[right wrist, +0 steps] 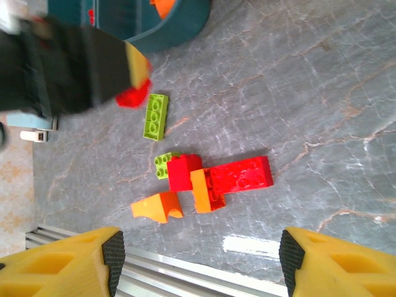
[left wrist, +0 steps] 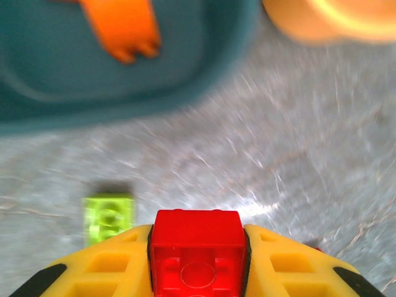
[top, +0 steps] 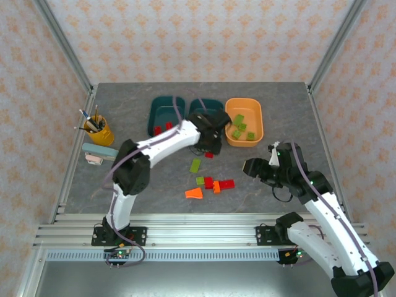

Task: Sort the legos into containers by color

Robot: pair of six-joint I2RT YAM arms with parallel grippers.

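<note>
Firmly clamped in the left gripper [top: 209,150], a red brick [left wrist: 197,253] hangs just off the near rim of the middle teal tray [left wrist: 204,62], which stands along the table's [top: 124,111] far edge. A green brick [left wrist: 109,213] lies just beside it. The right gripper [right wrist: 198,260] gapes empty toward the right edge, and loose bricks [right wrist: 204,176] lie toward the near edge.

A grey, marble-veined table [top: 124,179] sits enclosed left, far and right by walls [top: 204,37] papered in a pale peach floral print. Aluminium posts [top: 65,43] rise at the far corners, slotted rails [top: 204,238] line the near edge, and the light is soft and even.
</note>
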